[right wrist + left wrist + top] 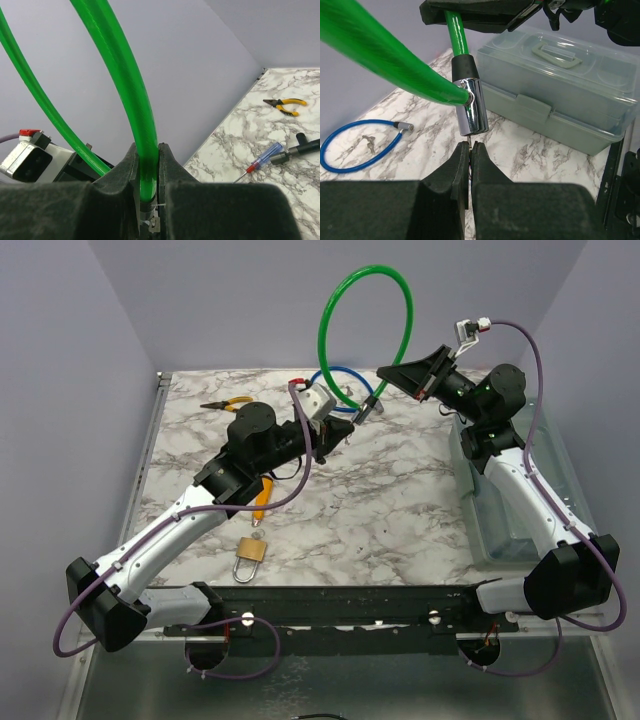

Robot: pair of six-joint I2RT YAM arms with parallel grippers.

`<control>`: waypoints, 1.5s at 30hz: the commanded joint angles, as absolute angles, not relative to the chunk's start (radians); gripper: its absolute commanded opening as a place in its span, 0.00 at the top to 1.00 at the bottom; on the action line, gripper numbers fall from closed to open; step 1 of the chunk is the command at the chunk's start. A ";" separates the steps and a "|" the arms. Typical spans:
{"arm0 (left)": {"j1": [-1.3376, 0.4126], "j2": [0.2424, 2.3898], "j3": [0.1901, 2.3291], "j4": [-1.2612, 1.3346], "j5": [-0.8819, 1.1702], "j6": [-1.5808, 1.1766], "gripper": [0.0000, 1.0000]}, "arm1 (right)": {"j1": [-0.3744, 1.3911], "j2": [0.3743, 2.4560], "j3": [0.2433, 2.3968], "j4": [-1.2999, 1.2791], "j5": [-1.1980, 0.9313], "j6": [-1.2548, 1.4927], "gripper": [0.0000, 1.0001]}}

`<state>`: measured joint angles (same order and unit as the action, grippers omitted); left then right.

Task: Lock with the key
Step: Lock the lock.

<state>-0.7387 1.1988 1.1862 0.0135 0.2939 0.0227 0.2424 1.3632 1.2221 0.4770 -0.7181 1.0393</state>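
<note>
The left gripper's jaws were pressed together on the key, of which only a thin metal sliver showed at the tips. Just beyond those tips, with a small gap, hung the chrome lock cylinder of the green cable lock. It hung upright with its lower end facing the key. One end of the green cable entered the cylinder from the side. The other came down through a black collar into its top.

The right gripper's jaws pinched that upper stretch of green cable just above the collar and held the lock in the air above the worktop. The loop arched high over both wrists.

In the top view, the left arm stretched diagonally from its base at the near left towards the middle of the worktop, wrist raised. The right arm rose from the near right along a clear plastic toolbox, bent at the far side, and reached back to the left with its gripper roughly level.

A blue cable lock lay on the marble behind the green one. Yellow-handled pliers lay at the far left. A brass padlock sat near the front edge, with an orange-handled screwdriver just beyond it, partly under the left arm.
</note>
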 commanded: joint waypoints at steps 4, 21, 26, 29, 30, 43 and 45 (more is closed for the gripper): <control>-0.738 1.195 1.184 0.041 0.414 -0.158 1.00 | 0.230 1.351 1.248 0.560 -0.711 1.074 1.00; -0.729 1.174 1.108 0.092 0.590 -0.271 1.00 | 0.175 1.353 1.277 0.631 -0.718 1.113 1.00; -0.730 1.184 1.101 0.103 0.616 -0.345 1.00 | 0.173 1.353 1.282 0.634 -0.714 1.117 1.00; -0.730 1.176 1.080 0.076 0.531 -0.350 1.00 | 0.164 1.357 1.292 0.634 -0.706 1.122 1.00; -0.729 1.171 1.072 0.064 0.502 -0.343 1.00 | 0.161 1.360 1.297 0.634 -0.704 1.123 1.00; -0.761 1.145 1.000 0.015 0.517 -0.361 1.00 | 0.130 1.382 1.345 0.643 -0.691 1.126 1.00; -0.761 1.149 1.004 0.027 0.549 -0.389 1.00 | 0.130 1.381 1.345 0.643 -0.696 1.126 1.00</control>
<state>-0.7372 1.1629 1.0523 0.2142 0.3790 -0.3344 0.1997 1.3834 1.2583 0.5251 -0.8845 1.1034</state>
